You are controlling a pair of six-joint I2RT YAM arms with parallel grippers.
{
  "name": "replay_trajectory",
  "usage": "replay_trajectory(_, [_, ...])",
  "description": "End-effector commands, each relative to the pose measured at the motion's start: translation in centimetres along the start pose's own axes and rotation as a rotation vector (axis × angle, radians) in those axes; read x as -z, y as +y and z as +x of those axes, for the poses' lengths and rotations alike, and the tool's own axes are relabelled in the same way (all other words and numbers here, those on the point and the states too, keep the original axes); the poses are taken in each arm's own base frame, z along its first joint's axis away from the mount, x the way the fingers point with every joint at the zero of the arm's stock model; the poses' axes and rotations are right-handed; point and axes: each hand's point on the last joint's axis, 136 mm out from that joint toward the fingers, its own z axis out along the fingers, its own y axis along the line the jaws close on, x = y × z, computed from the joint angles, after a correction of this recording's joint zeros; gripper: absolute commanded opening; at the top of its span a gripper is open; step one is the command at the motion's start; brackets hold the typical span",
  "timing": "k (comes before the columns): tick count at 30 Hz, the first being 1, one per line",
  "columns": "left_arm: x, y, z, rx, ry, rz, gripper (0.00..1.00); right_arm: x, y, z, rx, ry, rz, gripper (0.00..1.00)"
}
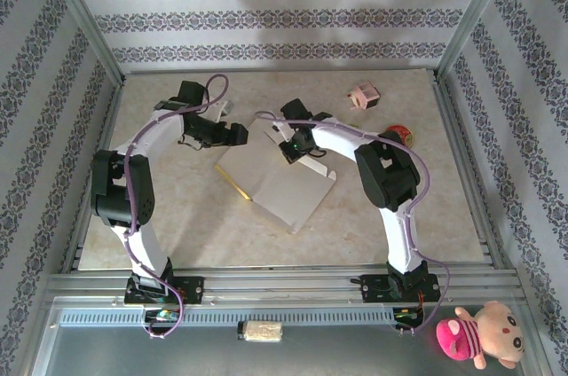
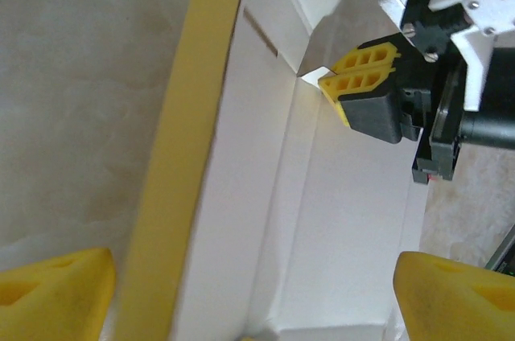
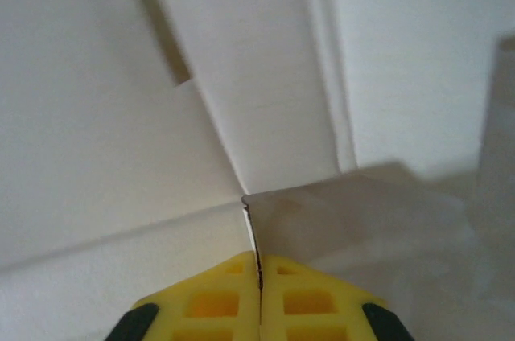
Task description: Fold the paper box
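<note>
The paper box (image 1: 275,183) lies white side up in the middle of the worktop (image 1: 177,234), the right fingers (image 3: 211,302) pinch the edge of one flap (image 3: 362,220), likely to bend it up, and the left fingers (image 2: 58,291) hang wide apart above it, ready to help.
</note>
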Motion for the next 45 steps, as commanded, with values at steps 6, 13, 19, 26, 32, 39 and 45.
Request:
replay_trajectory(6, [1.4, 1.0, -0.4, 0.027, -0.065, -0.022, 0.92, -0.4, -0.3, 0.0, 0.196, -0.084, 0.325, 0.03])
replay_trajectory(13, [2.0, 3.2, -0.5, -0.007, -0.031, -0.120, 0.93, -0.5, 0.7, 0.0, 0.241, -0.139, 0.318, 0.04])
replay_trajectory(19, [1.2, 1.1, -1.7, 0.075, 0.041, 0.110, 0.89, -0.4, 1.1, -0.2, 0.238, -0.151, 0.291, 0.04])
replay_trajectory(26, [-1.2, 1.8, -2.0, 0.169, 0.117, 0.194, 0.87, -0.2, 1.5, -0.7, 0.236, -0.163, 0.275, 0.05])
replay_trajectory(32, [-2.6, 1.6, -2.0, 0.235, 0.124, 0.303, 0.76, -0.4, 1.3, -0.5, 0.247, -0.154, 0.281, 0.05])
replay_trajectory(39, [-3.0, 1.2, -1.3, 0.265, 0.130, 0.362, 0.53, -0.7, 1.3, -0.5, 0.238, -0.145, 0.277, 0.05])
replay_trajectory(45, [-2.7, 0.6, -1.9, 0.264, 0.098, 0.401, 0.36, -0.6, 1.4, -0.7, 0.236, -0.147, 0.280, 0.05])
